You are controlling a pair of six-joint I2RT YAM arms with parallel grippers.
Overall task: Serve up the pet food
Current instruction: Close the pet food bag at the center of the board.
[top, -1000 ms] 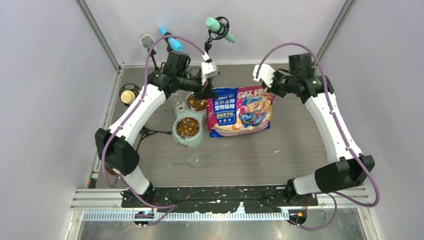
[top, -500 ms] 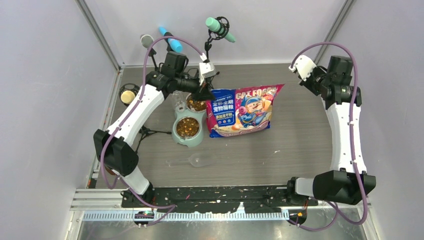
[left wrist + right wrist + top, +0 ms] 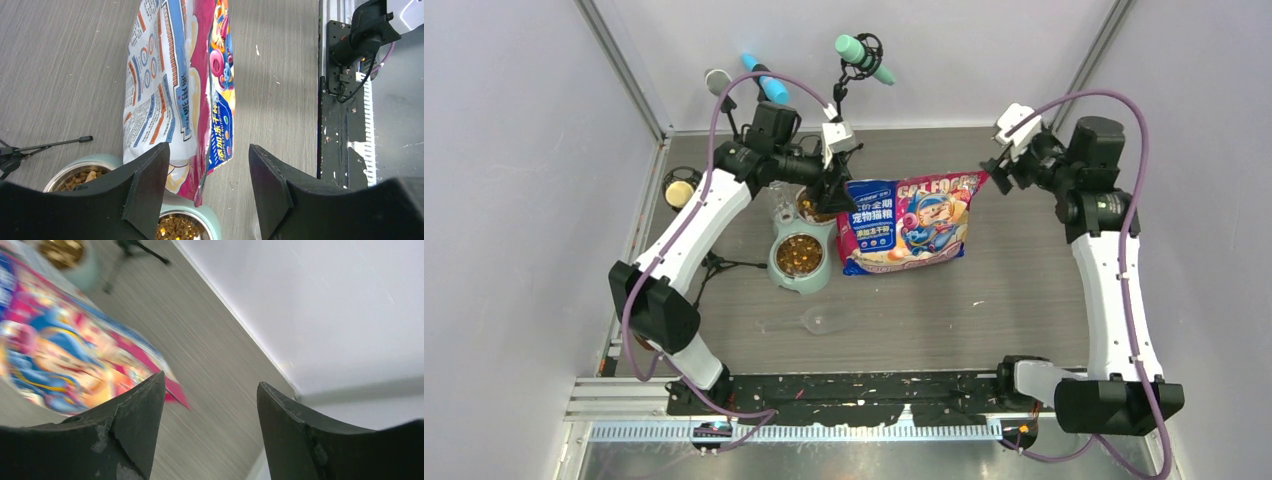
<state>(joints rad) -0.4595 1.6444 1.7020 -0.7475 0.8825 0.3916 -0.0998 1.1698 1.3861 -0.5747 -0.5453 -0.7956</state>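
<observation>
black left claw (image 3: 208, 150) and right claw (image 3: 210, 382) both gape wide, empty, touching nothing, near the pink bag (image 3: 909, 222).

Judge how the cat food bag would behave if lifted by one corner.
The bag would probably sag and fold: it stands upright, but its film looks thin and creased. Its glossy surface may slip between jaws. It bulges slightly, so its contents would likely shift towards the low end.
</observation>
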